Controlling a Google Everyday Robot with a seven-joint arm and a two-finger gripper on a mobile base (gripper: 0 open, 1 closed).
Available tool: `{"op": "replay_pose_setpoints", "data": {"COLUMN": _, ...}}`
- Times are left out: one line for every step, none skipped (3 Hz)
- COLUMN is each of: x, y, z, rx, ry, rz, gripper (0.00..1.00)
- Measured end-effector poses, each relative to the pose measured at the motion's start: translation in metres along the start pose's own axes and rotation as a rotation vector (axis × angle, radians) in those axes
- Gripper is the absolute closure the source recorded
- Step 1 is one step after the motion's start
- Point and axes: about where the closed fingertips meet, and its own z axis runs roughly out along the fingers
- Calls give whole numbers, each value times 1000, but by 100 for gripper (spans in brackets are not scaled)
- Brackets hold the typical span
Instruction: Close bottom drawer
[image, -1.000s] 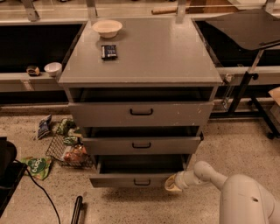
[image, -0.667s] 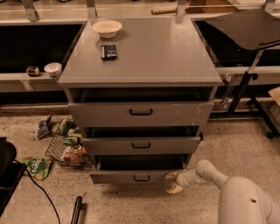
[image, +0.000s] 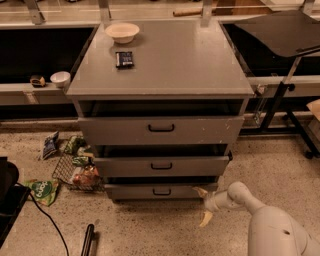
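The grey cabinet (image: 160, 65) has three drawers. The bottom drawer (image: 150, 192) is the lowest and slimmest, with a small black handle (image: 161, 191). Its front sits almost in line with the middle drawer (image: 161, 166) above, with only a thin dark gap over it. My gripper (image: 202, 205) is on the floor side at the drawer's right end, on a white arm (image: 240, 197). It is open and empty. Its upper fingertip (image: 200, 191) is at the right end of the drawer front; the lower fingertip (image: 205, 219) points at the floor.
The top drawer (image: 161, 128) and middle drawer stand slightly open. A bowl (image: 122, 32) and a dark packet (image: 124, 58) lie on the cabinet top. A wire basket with snack bags (image: 80, 172) sits on the floor at left. A black stand (image: 280, 100) is at right.
The bottom drawer has slid in toward the cabinet; its front has moved back under the middle drawer. My gripper has followed it in at the right end.
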Motion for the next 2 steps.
{"op": "replay_pose_setpoints", "data": {"x": 3, "y": 0, "z": 0, "rx": -5, "ry": -28, "rz": 8, "gripper": 0}}
{"op": "replay_pose_setpoints", "data": {"x": -3, "y": 3, "z": -4, "rx": -21, "ry": -95, "rz": -14, "gripper": 0}}
